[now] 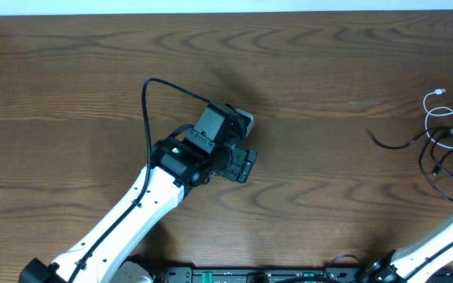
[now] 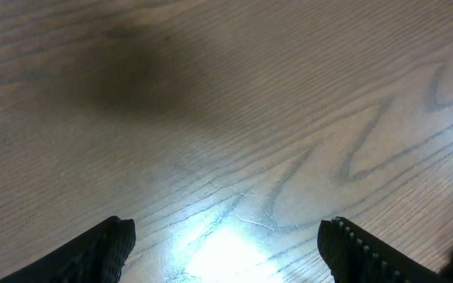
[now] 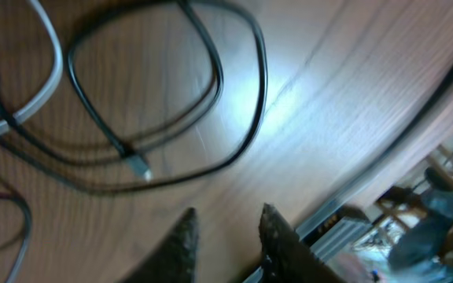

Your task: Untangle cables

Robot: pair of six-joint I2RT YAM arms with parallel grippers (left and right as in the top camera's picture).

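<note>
The left gripper [image 2: 226,245] is released: in the left wrist view its two dark ribbed fingertips [image 2: 104,250] sit at the bottom corners of the frame, wide apart, with only the bare brown wood-grain table [image 2: 234,102] and a bright glare patch between them. They grasp nothing, and no cord shows in this view.

The right gripper [image 3: 226,232] has its fingers [image 3: 181,240] only narrowly parted at the bottom centre of the blurred right wrist view. A black cable runs down from the upper right and passes between them. Just above them, in the upper left and centre of the frame, the thin black cables [image 3: 234,71] loop on the table. One ends in a small silver plug [image 3: 138,165], and the thin white cable [image 3: 53,67] curves at the upper left.

Only the overhead view places things. The white cable [image 1: 445,116] and black cables [image 1: 439,161] lie overlapped at the right edge, the white right arm [image 1: 439,240] enters at the lower right, and the left gripper [image 1: 241,163] is near the centre, well apart from them.
</note>
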